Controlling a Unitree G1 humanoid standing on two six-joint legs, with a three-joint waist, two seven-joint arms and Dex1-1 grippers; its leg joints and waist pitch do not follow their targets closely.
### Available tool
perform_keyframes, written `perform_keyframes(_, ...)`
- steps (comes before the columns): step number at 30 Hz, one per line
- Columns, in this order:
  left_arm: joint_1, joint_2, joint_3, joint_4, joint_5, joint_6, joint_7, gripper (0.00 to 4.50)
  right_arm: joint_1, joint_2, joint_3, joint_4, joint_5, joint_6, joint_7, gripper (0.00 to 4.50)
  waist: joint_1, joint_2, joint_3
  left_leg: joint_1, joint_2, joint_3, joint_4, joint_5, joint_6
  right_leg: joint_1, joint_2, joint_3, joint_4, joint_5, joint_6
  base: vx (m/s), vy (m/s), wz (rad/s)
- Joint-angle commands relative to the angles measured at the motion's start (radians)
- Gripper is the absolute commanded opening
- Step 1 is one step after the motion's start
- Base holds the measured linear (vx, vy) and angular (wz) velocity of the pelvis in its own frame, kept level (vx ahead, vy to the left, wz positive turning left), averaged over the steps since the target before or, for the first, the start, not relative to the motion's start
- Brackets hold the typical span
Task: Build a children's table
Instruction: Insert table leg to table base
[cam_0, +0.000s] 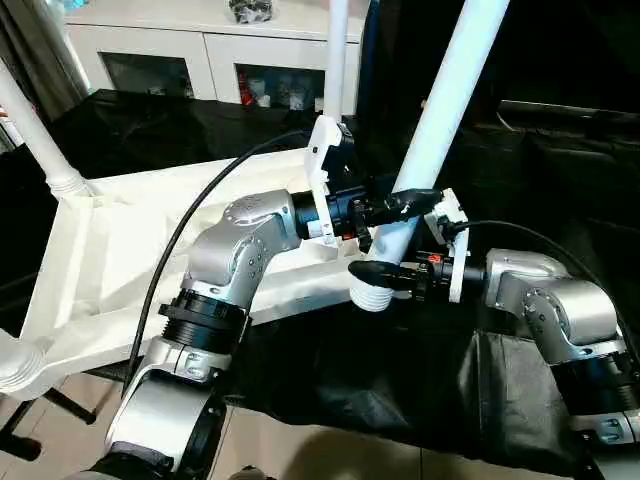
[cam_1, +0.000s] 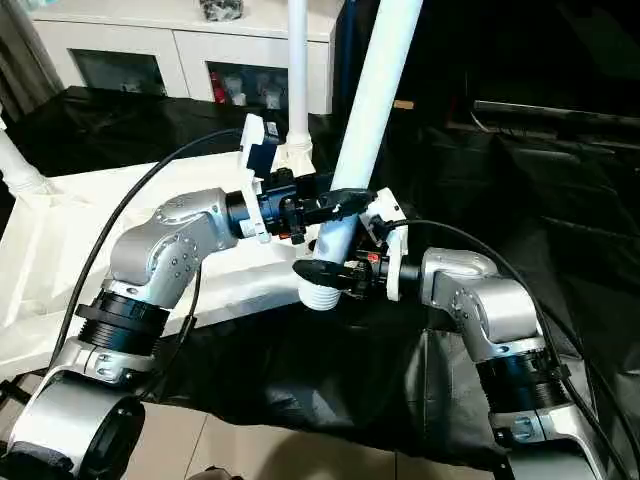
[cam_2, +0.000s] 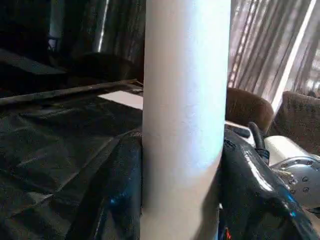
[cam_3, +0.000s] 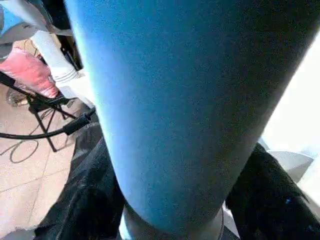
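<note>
Legs stand up from three corners of the tabletop (cam_0: 120, 240), which lies upside down on a black cloth (cam_0: 420, 370): one at the far left corner (cam_0: 35, 130), one at the far right corner (cam_0: 335, 50), and a stub of another at the near left edge (cam_0: 15, 365). We hold the fourth leg (cam_0: 445, 110) in both grippers, off the tabletop's near right corner, tilted so that its upper part leans away to the right. Its ribbed lower end (cam_0: 372, 297) hangs just above the cloth, close beside the tabletop's rim, not seated in any socket that we can see.

Our left gripper (cam_0: 405, 205) reaches in from the left and clamps the leg a little above the ribbed end; in the left wrist view its black fingers (cam_2: 120, 190) sit on either side of the white tube. Our right gripper (cam_0: 385, 275) comes from the right and grips lower, just above the ribs, with its fingers (cam_3: 95, 195) pressed on both sides of the leg.

Behind the cloth stands a white cabinet (cam_0: 200, 50) with glass doors.
</note>
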Motion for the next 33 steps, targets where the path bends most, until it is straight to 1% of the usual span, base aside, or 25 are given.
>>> perform_keyframes(1,-0.001,0.000,-0.024,-0.013,-0.002,0.005,-0.021,1.86,-0.009,-0.006,-0.012,-0.014,0.010,0.006,-0.005,2.70,0.004,-0.015,-0.082,0.010,0.027,-0.004,-0.055,-0.101,0.063,0.064,-0.057,0.033,-0.059,-0.074,-0.261,0.000,0.000,0.00)
perform_keyframes(3,-0.001,0.001,-0.025,-0.013,-0.003,0.004,-0.023,1.86,-0.007,-0.006,-0.010,-0.013,0.012,0.009,-0.002,2.36,0.004,-0.015,-0.082,0.009,0.027,-0.004,-0.055,-0.100,0.062,0.064,-0.057,0.033,-0.059,-0.073,-0.261,0.000,0.000,0.00)
perform_keyframes(5,-0.001,0.001,-0.025,-0.012,-0.003,0.003,-0.025,1.86,-0.005,-0.006,-0.010,-0.014,0.017,0.013,0.002,2.33,0.004,-0.015,-0.082,0.010,0.027,-0.004,-0.055,-0.103,0.063,0.064,-0.057,0.033,-0.059,-0.076,-0.262,0.000,0.000,0.00)
perform_keyframes(8,-0.001,0.001,-0.025,-0.012,-0.004,0.002,-0.027,1.86,-0.002,-0.009,-0.005,-0.014,0.014,0.012,0.004,2.04,0.004,-0.015,-0.082,0.009,0.027,-0.004,-0.054,-0.101,0.062,0.064,-0.057,0.033,-0.059,-0.074,-0.261,0.000,0.000,0.00)
perform_keyframes(14,-0.001,0.002,-0.026,-0.009,-0.002,0.000,-0.029,1.86,0.004,-0.010,0.000,-0.010,0.003,0.002,-0.001,1.96,0.003,-0.014,-0.081,0.010,0.028,-0.005,-0.055,-0.113,0.055,0.063,-0.057,0.033,-0.061,-0.093,-0.258,0.000,0.000,0.00)
perform_keyframes(15,-0.002,0.002,-0.024,-0.008,0.001,-0.009,-0.025,1.86,0.004,-0.009,-0.001,-0.012,0.003,0.004,-0.004,1.95,0.003,-0.010,-0.082,0.010,0.027,-0.005,-0.055,-0.115,0.053,0.062,-0.057,0.033,-0.061,-0.089,-0.258,0.000,0.000,0.00)
perform_keyframes(17,-0.004,-0.001,-0.017,-0.003,-0.008,0.002,-0.021,1.86,0.005,-0.007,-0.002,-0.013,0.001,0.003,-0.011,1.95,0.003,-0.012,-0.082,0.010,0.027,-0.005,-0.055,-0.114,0.053,0.064,-0.057,0.033,-0.061,-0.084,-0.258,0.000,0.000,0.00)
perform_keyframes(18,-0.011,-0.010,0.001,0.001,-0.024,0.016,-0.007,2.42,0.007,-0.004,-0.005,-0.014,-0.003,-0.002,-0.023,1.95,0.004,-0.012,-0.082,0.010,0.026,-0.005,-0.054,-0.109,0.055,0.063,-0.056,0.033,-0.060,-0.075,-0.260,0.000,0.000,0.00)
perform_keyframes(19,-0.011,-0.010,0.002,0.001,-0.025,0.017,-0.006,2.56,0.007,-0.004,-0.005,-0.014,-0.003,-0.002,-0.024,1.95,0.004,-0.012,-0.082,0.010,0.026,-0.005,-0.054,-0.109,0.055,0.063,-0.056,0.033,-0.060,-0.075,-0.260,0.000,0.000,0.00)
perform_keyframes(20,-0.014,-0.014,0.011,0.000,-0.032,0.020,0.002,2.56,0.008,-0.002,-0.007,-0.014,-0.005,-0.004,-0.029,1.95,0.004,-0.012,-0.083,0.010,0.026,-0.005,-0.054,-0.108,0.054,0.064,-0.057,0.033,-0.059,-0.074,-0.261,0.000,0.000,0.00)
perform_keyframes(22,-0.016,-0.015,0.013,-0.003,-0.028,0.007,0.004,2.62,0.009,0.003,-0.012,-0.014,-0.008,-0.010,-0.042,1.95,0.004,-0.013,-0.082,0.009,0.026,-0.005,-0.054,-0.108,0.054,0.064,-0.057,0.033,-0.060,-0.076,-0.262,0.000,0.000,0.00)
perform_keyframes(23,-0.012,-0.017,0.019,-0.004,-0.013,-0.041,0.018,2.85,0.011,0.016,-0.022,-0.019,-0.014,-0.016,-0.075,1.94,0.005,-0.005,-0.083,0.010,0.026,-0.006,-0.054,-0.111,0.052,0.063,-0.057,0.033,-0.060,-0.081,-0.261,0.000,0.000,0.00)
perform_keyframes(24,-0.012,-0.022,0.035,0.007,-0.004,-0.067,0.047,2.89,0.012,0.029,-0.032,-0.016,-0.029,-0.031,-0.117,1.94,0.001,-0.010,-0.083,0.009,0.027,-0.006,-0.055,-0.115,0.046,0.063,-0.057,0.033,-0.062,-0.081,-0.256,0.000,0.000,0.00)
perform_keyframes(25,-0.011,-0.020,0.038,0.009,-0.002,-0.072,0.051,2.89,0.012,0.034,-0.037,-0.009,-0.035,-0.037,-0.134,1.93,0.002,-0.005,-0.083,0.010,0.026,-0.007,-0.055,-0.114,0.042,0.063,-0.057,0.033,-0.061,-0.080,-0.255,0.000,0.000,0.00)
perform_keyframes(26,-0.011,-0.020,0.038,0.009,-0.002,-0.072,0.051,2.89,0.012,0.034,-0.037,-0.009,-0.035,-0.037,-0.134,1.93,0.001,-0.007,-0.084,0.011,0.026,-0.006,-0.055,-0.114,0.041,0.063,-0.056,0.033,-0.062,-0.076,-0.256,0.000,0.000,0.00)
perform_keyframes(27,-0.010,-0.014,0.048,0.029,0.022,-0.109,0.082,2.89,0.011,0.045,-0.053,0.011,-0.052,-0.062,-0.175,1.93,0.002,-0.007,-0.083,0.011,0.026,-0.007,-0.056,-0.117,0.038,0.063,-0.056,0.033,-0.061,-0.079,-0.254,0.000,0.000,0.00)
perform_keyframes(28,-0.009,-0.009,0.056,0.048,0.035,-0.127,0.099,2.89,0.009,0.051,-0.064,0.023,-0.059,-0.072,-0.202,1.93,0.000,-0.001,-0.083,0.010,0.025,-0.007,-0.056,-0.123,0.031,0.061,-0.055,0.033,-0.063,-0.080,-0.248,0.000,0.000,0.00)
perform_keyframes(29,-0.007,-0.001,0.060,0.065,0.044,-0.140,0.102,2.89,0.008,0.055,-0.072,0.034,-0.071,-0.090,-0.225,1.93,-0.002,-0.005,-0.083,0.011,0.022,-0.006,-0.056,-0.128,0.028,0.063,-0.054,0.033,-0.064,-0.084,-0.241,0.000,0.000,0.00)
perform_keyframes(30,-0.005,0.005,0.062,0.075,0.049,-0.145,0.101,2.89,0.008,0.057,-0.075,0.040,-0.078,-0.102,-0.240,1.93,-0.001,-0.004,-0.084,0.011,0.022,-0.006,-0.056,-0.129,0.025,0.063,-0.054,0.032,-0.063,-0.088,-0.239,0.000,0.000,0.00)
perform_keyframes(31,0.001,0.034,0.042,0.114,0.092,-0.174,0.096,2.89,0.008,0.065,-0.088,0.061,-0.102,-0.136,-0.292,1.93,-0.001,0.000,-0.084,0.012,0.022,-0.007,-0.056,-0.129,0.022,0.062,-0.054,0.032,-0.066,-0.093,-0.232,0.000,0.000,0.00)
perform_keyframes(32,0.002,0.037,0.039,0.117,0.096,-0.177,0.096,2.89,0.008,0.066,-0.089,0.063,-0.104,-0.138,-0.297,1.93,-0.002,0.000,-0.084,0.012,0.022,-0.007,-0.057,-0.130,0.017,0.059,-0.053,0.033,-0.065,-0.096,-0.225,0.000,0.000,0.00)
perform_keyframes(33,0.003,0.043,0.034,0.125,0.106,-0.184,0.095,2.89,0.007,0.067,-0.092,0.067,-0.108,-0.143,-0.307,1.93,-0.004,0.000,-0.085,0.014,0.022,-0.008,-0.058,-0.133,0.013,0.062,-0.052,0.032,-0.063,-0.091,-0.221,0.000,0.000,0.00)
